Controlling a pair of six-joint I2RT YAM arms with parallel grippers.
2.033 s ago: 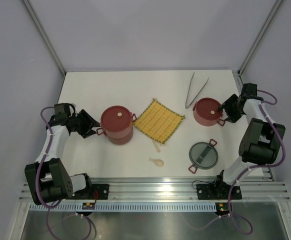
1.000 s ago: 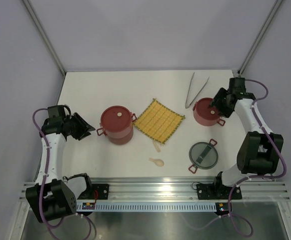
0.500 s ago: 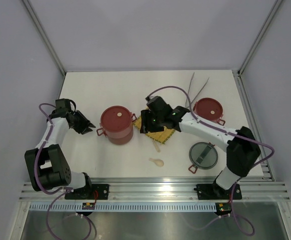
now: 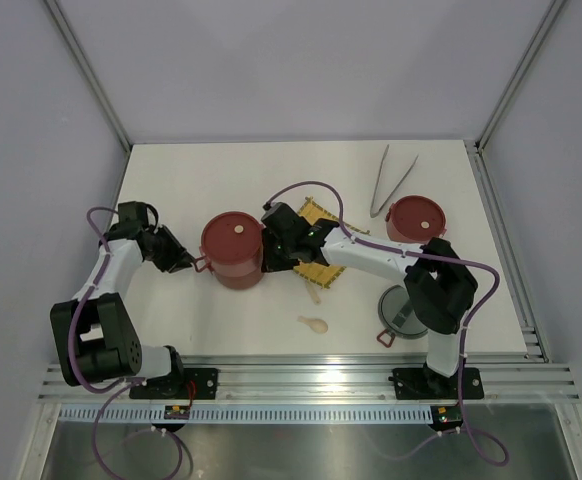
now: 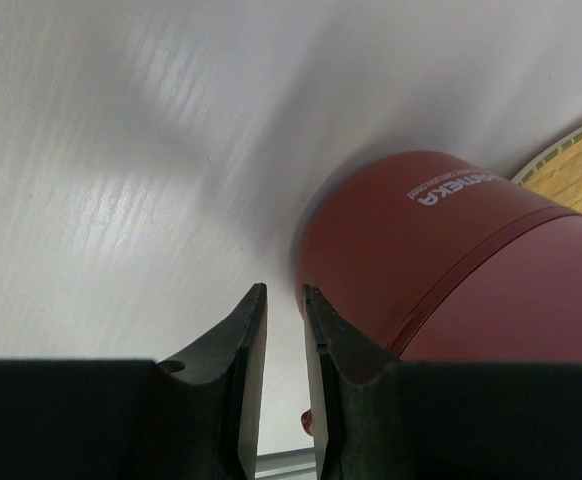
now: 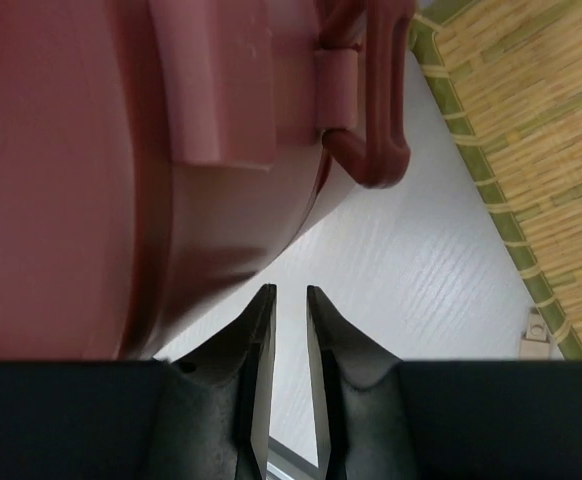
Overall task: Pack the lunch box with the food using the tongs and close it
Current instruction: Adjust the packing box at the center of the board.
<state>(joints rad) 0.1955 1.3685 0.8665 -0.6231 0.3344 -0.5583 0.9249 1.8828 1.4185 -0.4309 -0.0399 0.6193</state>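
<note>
Right arm swung from the small tier (image 4: 416, 219) across to the stacked lunch box (image 4: 234, 248); top view has right pincer (image 4: 273, 255) and left pincer (image 4: 187, 263) flanking it, tongs (image 4: 392, 178) untouched, so likely opening comes first. Left wrist: jaws a narrow slit apart, grasping nothing, box wall just right of tips. Right wrist: same empty slit, box's red clip handle (image 6: 371, 120) just ahead of tips, not between.
</note>
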